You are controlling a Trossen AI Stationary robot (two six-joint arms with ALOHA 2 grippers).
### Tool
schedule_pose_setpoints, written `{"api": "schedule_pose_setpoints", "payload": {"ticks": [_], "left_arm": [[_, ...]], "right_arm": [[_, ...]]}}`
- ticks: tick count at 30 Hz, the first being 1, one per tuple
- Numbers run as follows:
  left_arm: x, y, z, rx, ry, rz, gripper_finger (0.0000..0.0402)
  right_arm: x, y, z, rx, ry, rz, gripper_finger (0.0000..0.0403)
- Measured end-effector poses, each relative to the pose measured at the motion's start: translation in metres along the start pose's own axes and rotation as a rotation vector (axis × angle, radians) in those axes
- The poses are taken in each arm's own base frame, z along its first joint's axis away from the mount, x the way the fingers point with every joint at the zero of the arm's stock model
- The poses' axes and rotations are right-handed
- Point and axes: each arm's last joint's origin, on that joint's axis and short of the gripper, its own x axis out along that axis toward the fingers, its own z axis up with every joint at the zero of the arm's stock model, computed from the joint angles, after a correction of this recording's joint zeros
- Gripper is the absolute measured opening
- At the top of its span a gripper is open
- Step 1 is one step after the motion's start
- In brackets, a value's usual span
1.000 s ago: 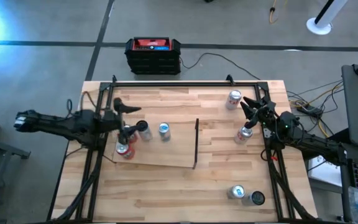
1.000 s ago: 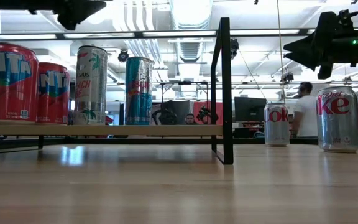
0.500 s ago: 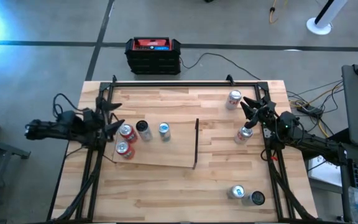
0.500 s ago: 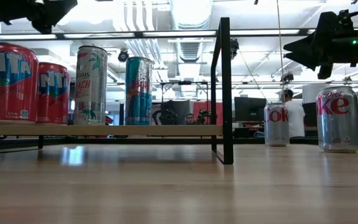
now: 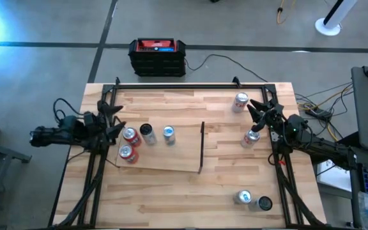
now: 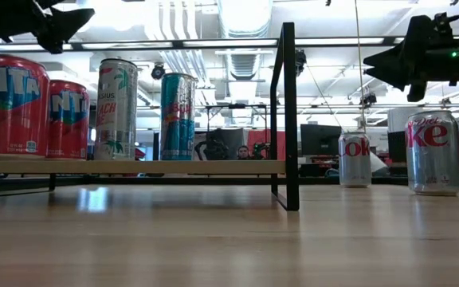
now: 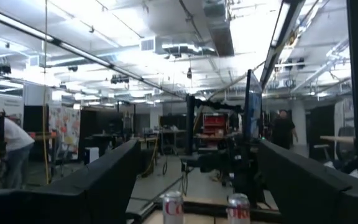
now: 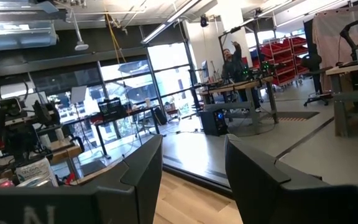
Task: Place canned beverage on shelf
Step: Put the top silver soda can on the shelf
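Note:
The shelf (image 5: 165, 160), a pale board with a black upright bar (image 5: 202, 147), lies left of the table's middle. Several cans stand on it: two red ones (image 5: 131, 135) (image 5: 126, 153), a dark-topped silver one (image 5: 147, 132) and a blue one (image 5: 168, 133). The low view shows them upright in a row (image 6: 116, 108). My left gripper (image 5: 115, 119) (image 6: 64, 20) (image 7: 197, 186) is open at the table's left edge, left of the red cans and touching none. My right gripper (image 5: 256, 107) (image 8: 193, 162) hangs at the right edge, fingers a little apart, empty.
Silver cola cans stand loose on the table: one far right (image 5: 240, 101), one below my right gripper (image 5: 251, 137) (image 6: 433, 151), two near the front right (image 5: 243, 197) (image 5: 262, 203). Black frame rails (image 5: 190, 84) border the table. A red-and-black box (image 5: 157, 56) sits beyond the far edge.
My left gripper has drawn back from over the cans on the shelf toward the table's left edge, tipping its fingers upward. The cans on the shelf stand where they were.

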Motion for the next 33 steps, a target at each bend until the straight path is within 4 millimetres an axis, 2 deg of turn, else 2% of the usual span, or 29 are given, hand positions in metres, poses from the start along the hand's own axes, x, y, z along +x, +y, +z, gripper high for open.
{"api": "schedule_pose_setpoints", "payload": {"ticks": [10, 22, 28, 33], "left_arm": [[-0.001, 0.002, -0.024, -0.123, 0.045, 0.051, 0.0311], [0.0, 0.01, -0.031, -0.082, 0.055, 0.142, 0.0311], [-0.003, 0.012, -0.035, -0.102, -0.069, 0.162, 0.0311], [-0.003, 0.013, -0.032, -0.101, -0.094, 0.181, 0.0311]], "right_arm": [[0.0, 0.0, 0.0, -0.001, 0.003, -0.001, 0.0157], [0.0, 0.0, 0.0, -0.001, 0.004, -0.001, 0.0157], [0.0, 0.0, 0.0, -0.002, 0.005, -0.001, 0.0157], [0.0, 0.0, 0.0, -0.001, 0.004, -0.001, 0.0157]]}}
